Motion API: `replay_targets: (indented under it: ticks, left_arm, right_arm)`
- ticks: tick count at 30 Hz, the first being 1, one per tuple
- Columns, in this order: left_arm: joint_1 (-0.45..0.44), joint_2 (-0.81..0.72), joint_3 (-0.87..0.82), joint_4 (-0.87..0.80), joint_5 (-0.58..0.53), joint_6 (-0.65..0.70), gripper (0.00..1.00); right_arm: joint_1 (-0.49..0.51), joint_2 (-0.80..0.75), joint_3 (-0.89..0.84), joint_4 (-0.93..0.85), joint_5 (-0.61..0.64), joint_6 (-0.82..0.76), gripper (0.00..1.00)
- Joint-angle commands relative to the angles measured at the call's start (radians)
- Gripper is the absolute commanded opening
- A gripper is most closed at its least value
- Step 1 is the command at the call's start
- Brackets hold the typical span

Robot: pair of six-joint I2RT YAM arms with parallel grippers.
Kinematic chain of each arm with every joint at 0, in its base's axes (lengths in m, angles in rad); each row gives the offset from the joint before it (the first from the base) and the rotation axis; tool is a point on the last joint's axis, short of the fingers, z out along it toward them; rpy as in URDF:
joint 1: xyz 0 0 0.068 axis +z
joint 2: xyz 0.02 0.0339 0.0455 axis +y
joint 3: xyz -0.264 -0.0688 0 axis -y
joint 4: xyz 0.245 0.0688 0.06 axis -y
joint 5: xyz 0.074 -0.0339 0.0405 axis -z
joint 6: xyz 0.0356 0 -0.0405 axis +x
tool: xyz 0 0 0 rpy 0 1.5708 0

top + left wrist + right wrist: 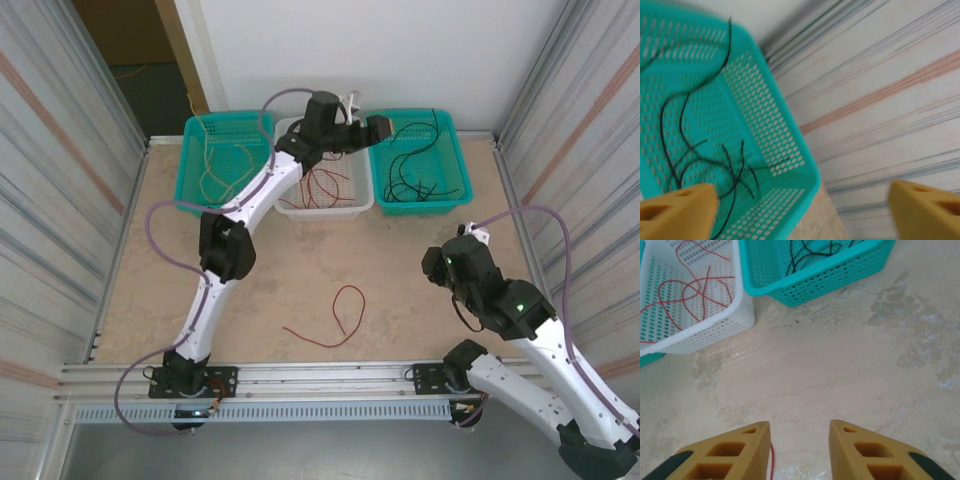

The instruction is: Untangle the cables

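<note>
Black cables [690, 145] lie in a teal basket [790, 115], and my left gripper [802, 210] hangs over that basket's corner, open wide with nothing between its fingers [677, 210]. From above, the left gripper [380, 127] is at the back, between the white basket [285, 205] and the right teal basket [455, 190]. Red cables [325, 185] lie in the white basket, pale yellow cables [228, 165] in the left teal basket [190, 190]. One red cable [338, 315] lies looped on the table. My right gripper [799, 425] is partly open high over the table, with a bit of red cable [771, 460] beside its left finger.
The three baskets stand in a row against the back wall. Corrugated metal walls [60, 170] close in both sides. A metal rail [320, 375] runs along the near edge. Bare tabletop [400, 260] stretches between the baskets and the rail.
</note>
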Motion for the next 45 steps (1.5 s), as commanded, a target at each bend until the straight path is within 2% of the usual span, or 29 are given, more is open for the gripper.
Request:
replay_targets:
  ticks: [1,4,9,14,20,22,25,27,29,32,35,40,45]
  left_arm:
    - [-0.008,-0.142,-0.129,0.179,0.082,-0.022,0.99]
    - [0.002,-0.285,-0.26,0.13,0.024,0.083,0.99]
    - [0.02,-0.599,-0.611,0.135,-0.062,0.208,0.99]
    - [0.032,-0.891,-0.992,0.085,-0.079,0.274,0.99]
    - [0.032,-1.207,-1.264,-0.163,-0.221,0.34,0.99]
    - [0.032,-1.297,-1.341,-0.206,-0.271,0.338,0.99]
    - [0.034,-1.406,-1.487,-0.183,-0.328,0.281,0.99]
    - [0.043,-1.433,-1.555,-0.178,-0.319,0.233,0.97]
    - [0.049,-1.441,-1.587,-0.186,-0.306,0.211,0.9]
    - [0.051,-1.452,-1.603,-0.194,-0.314,0.199,0.89]
    - [0.055,-1.456,-1.616,-0.196,-0.33,0.199,0.89]
    - [0.066,-1.442,-1.602,-0.212,-0.33,0.196,0.89]
    - [0.072,-1.446,-1.605,-0.217,-0.345,0.197,0.89]
  right_arm:
    - [-0.006,0.036,0.003,0.001,-0.057,-0.02,0.39]
    - [0.011,0.068,-0.051,0.069,-0.149,-0.003,0.43]
    - [0.123,0.219,-0.124,0.193,-0.278,0.036,0.49]
    - [0.258,0.423,-0.13,0.28,-0.282,0.06,0.5]
    - [0.336,0.679,-0.077,0.387,-0.341,0.069,0.53]
    - [0.369,0.782,-0.022,0.369,-0.321,0.051,0.52]
    - [0.399,0.935,0.073,0.325,-0.308,0.022,0.5]
    - [0.41,1.012,0.132,0.293,-0.307,0.009,0.49]
    - [0.42,1.069,0.18,0.269,-0.311,-0.008,0.49]
    - [0.421,1.113,0.213,0.259,-0.325,-0.023,0.49]
    - [0.421,1.145,0.238,0.243,-0.336,-0.03,0.44]
    - [0.422,1.177,0.275,0.178,-0.311,-0.007,0.38]
    - [0.462,1.139,0.267,0.113,-0.258,0.013,0.39]
